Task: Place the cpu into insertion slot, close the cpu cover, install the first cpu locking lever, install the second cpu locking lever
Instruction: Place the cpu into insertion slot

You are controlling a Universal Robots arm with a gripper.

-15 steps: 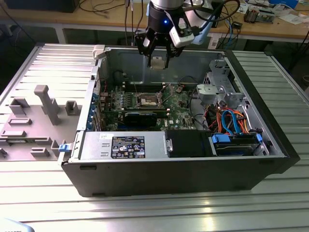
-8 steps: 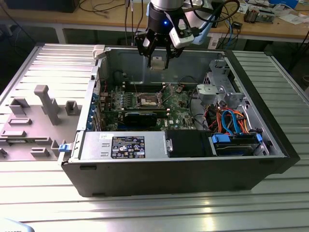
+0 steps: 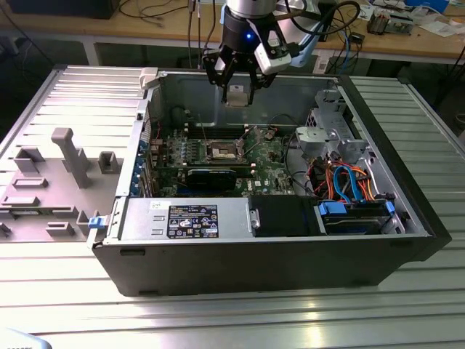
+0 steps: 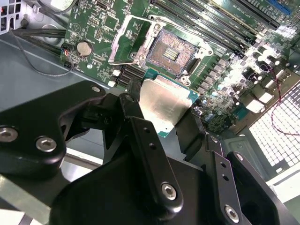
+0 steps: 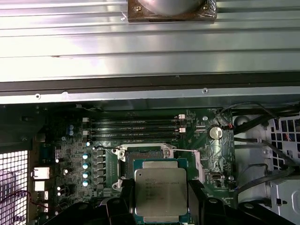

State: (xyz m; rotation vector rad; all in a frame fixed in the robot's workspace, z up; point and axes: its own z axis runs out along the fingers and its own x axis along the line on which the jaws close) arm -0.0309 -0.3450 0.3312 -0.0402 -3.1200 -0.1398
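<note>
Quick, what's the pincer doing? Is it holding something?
The pincer is closed, holding the cpu.

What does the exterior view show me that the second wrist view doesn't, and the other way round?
Exterior view: the whole open computer case on the slatted table, a grey fixture at the exterior view's left. Second wrist view: close up, the socket's contact grid, the cpu cover swung open, a coin battery. Both: the gripper holding the cpu above the motherboard.
</note>
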